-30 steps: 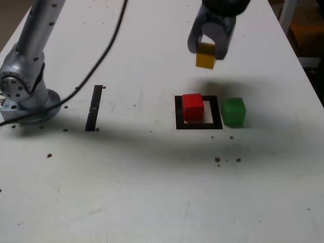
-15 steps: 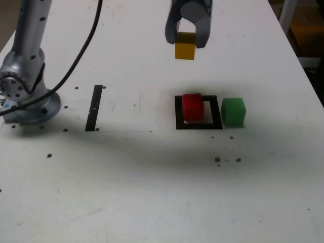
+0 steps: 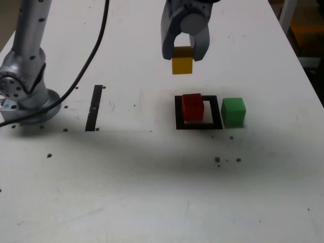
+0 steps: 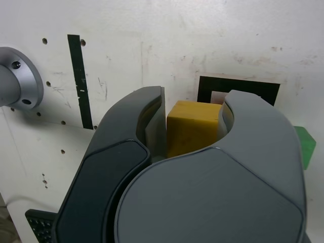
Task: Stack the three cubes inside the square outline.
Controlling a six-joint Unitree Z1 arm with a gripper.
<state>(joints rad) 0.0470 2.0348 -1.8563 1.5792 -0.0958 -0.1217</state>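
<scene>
Gripper [image 4: 192, 121] clamps yellow cube [image 4: 192, 126]; square outline [image 4: 238, 86] (mostly hidden) apparently beyond.

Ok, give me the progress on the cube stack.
Done: the red cube sits inside the square outline. In hand: the hand is shut on the yellow cube, held in the air and not yet on the red one. Left: place yellow on red, then fetch the green cube, which sits just outside the outline.

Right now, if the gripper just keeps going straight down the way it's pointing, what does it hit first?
Probably the bare table, not the red cube. The gripper holds the yellow cube up-picture from the square outline in the exterior view; depth is unclear.
</scene>
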